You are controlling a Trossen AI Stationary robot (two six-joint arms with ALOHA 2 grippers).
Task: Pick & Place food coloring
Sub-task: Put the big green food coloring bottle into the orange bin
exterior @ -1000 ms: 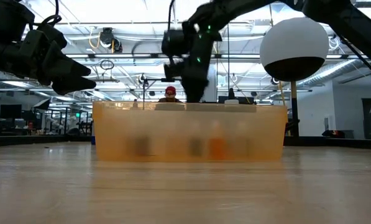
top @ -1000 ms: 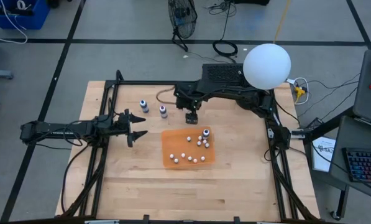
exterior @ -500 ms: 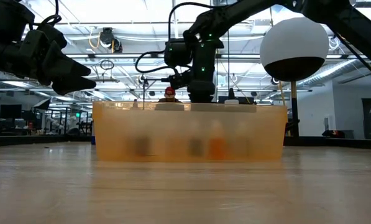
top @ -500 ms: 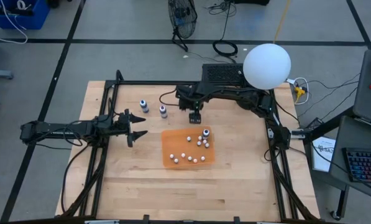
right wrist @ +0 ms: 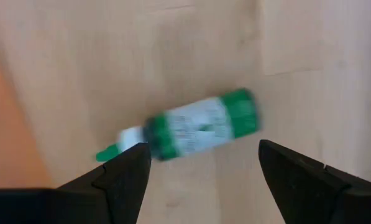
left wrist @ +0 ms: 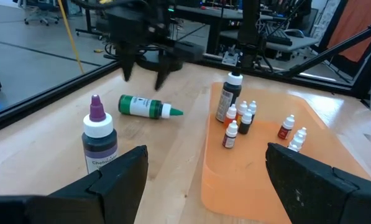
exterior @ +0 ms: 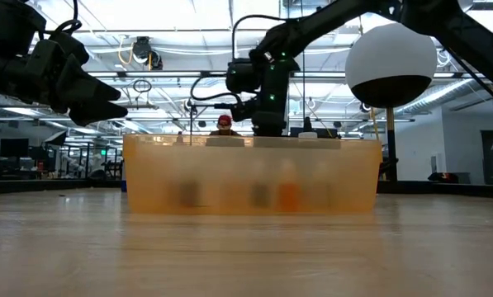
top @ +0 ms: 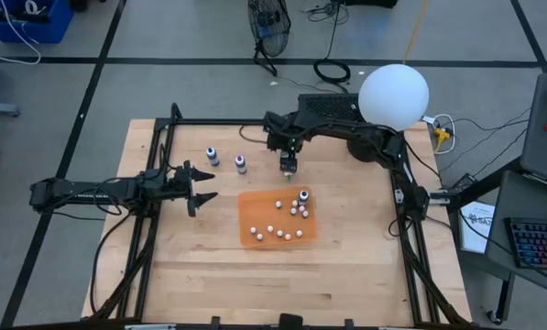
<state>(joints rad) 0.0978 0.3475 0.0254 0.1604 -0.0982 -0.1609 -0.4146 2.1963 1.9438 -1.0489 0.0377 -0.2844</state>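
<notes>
Right gripper (top: 289, 169) hangs above the table just behind the orange tray (top: 255, 203), pointing down, jaws spread wide and holding nothing. Directly under it in the right wrist view lies a green food coloring bottle (right wrist: 191, 129) on its side on the wood, between the two fingers (right wrist: 120, 180) but not touched. Left wrist view shows the same green bottle (left wrist: 149, 107) lying flat, just beside the tray (left wrist: 309, 162). A purple-capped bottle (left wrist: 99, 138) stands upright on the table, apart from the tray. Inside the tray: one taller black bottle (left wrist: 229, 98) upright plus several tiny white-capped bottles (left wrist: 237, 125). Left gripper (top: 200, 186) waits at the table's left side, jaws spread, empty.
</notes>
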